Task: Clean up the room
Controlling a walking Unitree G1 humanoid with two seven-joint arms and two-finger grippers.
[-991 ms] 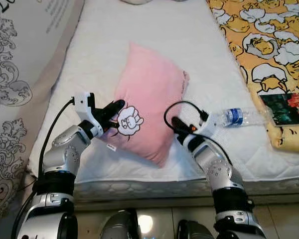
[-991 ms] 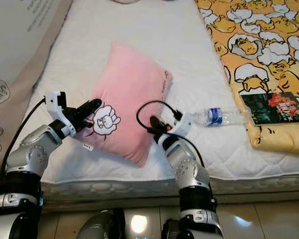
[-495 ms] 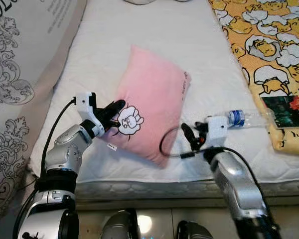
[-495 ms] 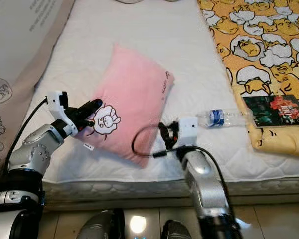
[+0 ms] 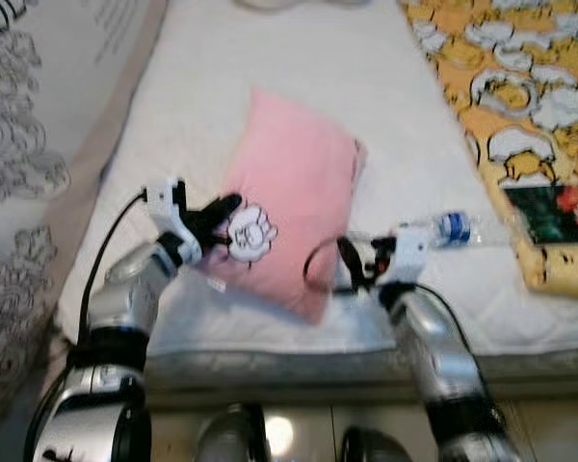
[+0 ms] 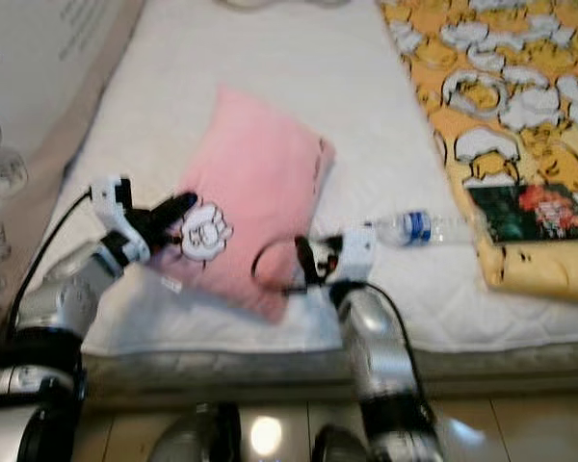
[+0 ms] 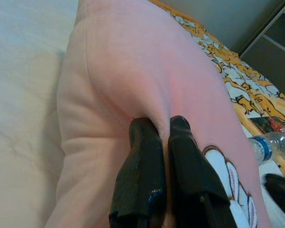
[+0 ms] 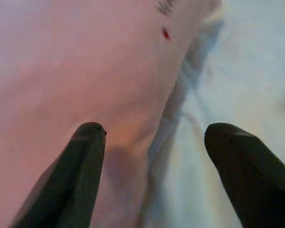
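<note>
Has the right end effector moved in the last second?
Yes. The right end effector pulled back from the pillow toward the bottle, then swung back and now sits open at the pillow's right edge.

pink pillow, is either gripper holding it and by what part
The left gripper pinches a fold of the pink pillow beside its sheep patch. The right gripper is open at the pillow's edge, holding nothing.

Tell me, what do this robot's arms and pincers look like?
Both arms are silver metal with rounded joints and dark bands. Each carries a white boxy block at the wrist and a looping black cable. The left pincer and right pincer each end in two long, glossy black fingers with rounded tips.
</note>
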